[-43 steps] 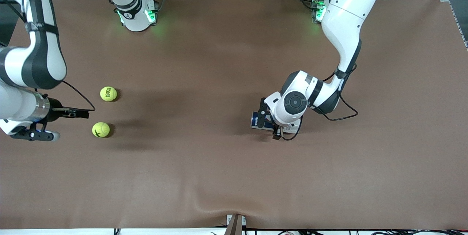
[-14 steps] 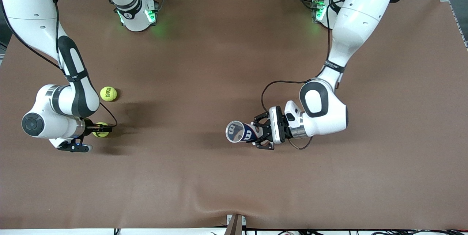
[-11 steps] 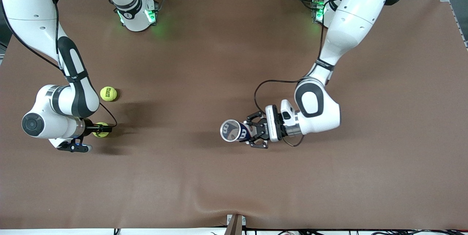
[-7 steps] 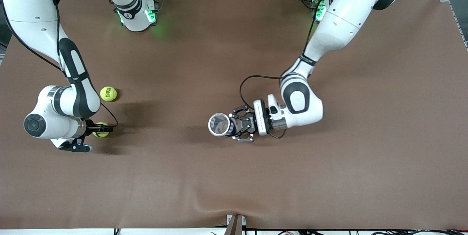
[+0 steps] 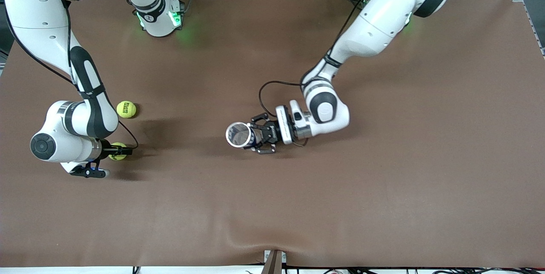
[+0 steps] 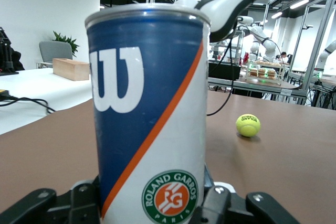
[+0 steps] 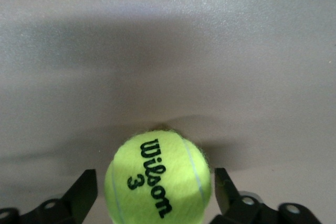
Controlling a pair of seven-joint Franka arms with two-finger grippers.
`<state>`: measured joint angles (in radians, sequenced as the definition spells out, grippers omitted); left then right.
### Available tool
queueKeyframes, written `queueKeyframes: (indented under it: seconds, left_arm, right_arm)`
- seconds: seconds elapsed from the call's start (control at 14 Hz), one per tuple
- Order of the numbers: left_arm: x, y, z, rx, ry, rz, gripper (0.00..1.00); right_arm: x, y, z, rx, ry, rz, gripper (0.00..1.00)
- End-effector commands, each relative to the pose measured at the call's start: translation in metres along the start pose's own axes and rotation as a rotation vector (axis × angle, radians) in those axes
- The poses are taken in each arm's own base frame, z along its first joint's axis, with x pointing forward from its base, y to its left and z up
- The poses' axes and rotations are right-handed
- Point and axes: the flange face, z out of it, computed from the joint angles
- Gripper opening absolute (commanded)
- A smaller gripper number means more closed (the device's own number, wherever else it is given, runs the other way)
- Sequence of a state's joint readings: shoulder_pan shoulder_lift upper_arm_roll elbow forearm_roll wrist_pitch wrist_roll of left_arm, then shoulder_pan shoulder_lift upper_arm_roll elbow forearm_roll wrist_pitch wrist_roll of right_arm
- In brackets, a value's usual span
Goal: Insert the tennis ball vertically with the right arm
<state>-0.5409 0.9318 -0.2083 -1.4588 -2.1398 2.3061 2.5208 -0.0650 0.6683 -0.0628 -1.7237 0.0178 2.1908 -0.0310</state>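
The left gripper (image 5: 260, 137) clamps a smooth printed can (image 5: 240, 135) over the brown mat (image 5: 383, 180). Toward the right arm's end, the right gripper (image 5: 121, 151) brackets a fuzzy round ball (image 7: 158, 178), gaps showing.

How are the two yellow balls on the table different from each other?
The nearer tennis ball sits between the right gripper fingers, which stand a little apart from it; the farther tennis ball lies alone with nothing around it. The nearer ball is partly hidden by the gripper; the farther one shows whole. Both are yellow-green, bear black print and rest on the brown table.
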Motion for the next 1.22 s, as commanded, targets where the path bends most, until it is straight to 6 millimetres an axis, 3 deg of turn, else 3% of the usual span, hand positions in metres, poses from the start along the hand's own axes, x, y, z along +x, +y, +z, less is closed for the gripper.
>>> queueKeyframes:
  seconds: [0.0,0.21,0.57,1.15]
  left_arm:
    - [-0.004,0.014,0.023,-0.008,0.033,0.019,0.63]
    - [-0.016,0.037,0.038,-0.009,0.036,0.045,0.60]
    - [-0.035,0.050,0.049,0.003,0.048,0.099,0.60]
    - [-0.059,0.066,0.059,0.007,0.137,0.090,0.60]
  right_arm:
    - [0.005,0.003,0.000,0.019,0.011,-0.003,0.80]
    - [0.007,0.001,-0.010,0.018,0.022,-0.005,0.78]
    - [0.007,-0.002,-0.045,0.020,0.039,-0.030,0.78]
    - [0.004,0.001,-0.027,0.043,0.005,-0.028,0.78]
